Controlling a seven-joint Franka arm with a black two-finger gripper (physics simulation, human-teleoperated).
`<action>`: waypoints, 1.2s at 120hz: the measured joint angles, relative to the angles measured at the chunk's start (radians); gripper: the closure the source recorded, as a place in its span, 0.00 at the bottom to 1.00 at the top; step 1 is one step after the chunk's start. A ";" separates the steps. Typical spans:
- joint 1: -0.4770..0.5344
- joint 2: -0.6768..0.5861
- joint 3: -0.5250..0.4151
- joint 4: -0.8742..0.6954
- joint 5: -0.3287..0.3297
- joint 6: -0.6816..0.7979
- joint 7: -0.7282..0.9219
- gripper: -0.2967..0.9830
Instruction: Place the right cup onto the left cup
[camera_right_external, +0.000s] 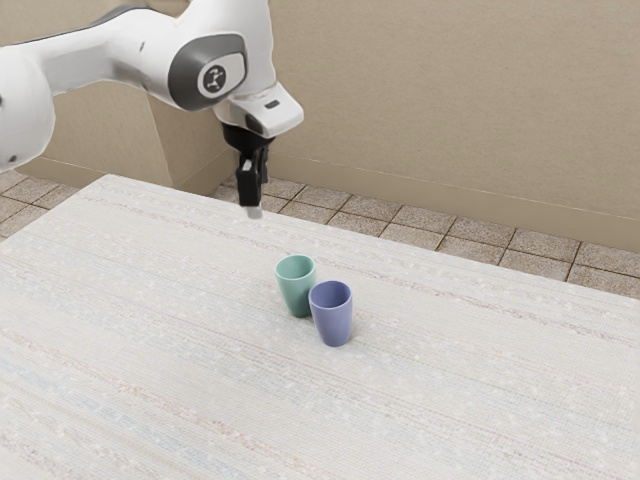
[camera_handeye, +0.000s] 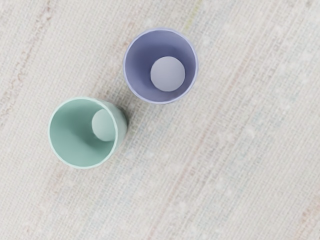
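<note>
My gripper hangs in the air above the table, pointing down, toward the exterior view's left of both cups and higher than their rims. A green cup and a blue-purple cup stand upright close together, the blue one nearer the exterior camera and farther to that view's right. From above, in the wrist view, the green cup and the blue cup have their mouths up, with nothing in them and a small gap between them.
Both cups stand on a table with a pale, streaked, cloth-like surface. Its far edge runs below my gripper in the exterior view, with a tiled floor and a beige wall beyond.
</note>
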 joint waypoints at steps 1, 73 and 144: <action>-0.003 0.000 0.000 -0.003 0.000 0.003 -0.001 0.23; -0.076 0.177 -0.008 -0.187 -0.030 0.349 -0.043 0.23; -0.090 0.216 -0.019 -0.240 0.015 0.419 -0.120 0.42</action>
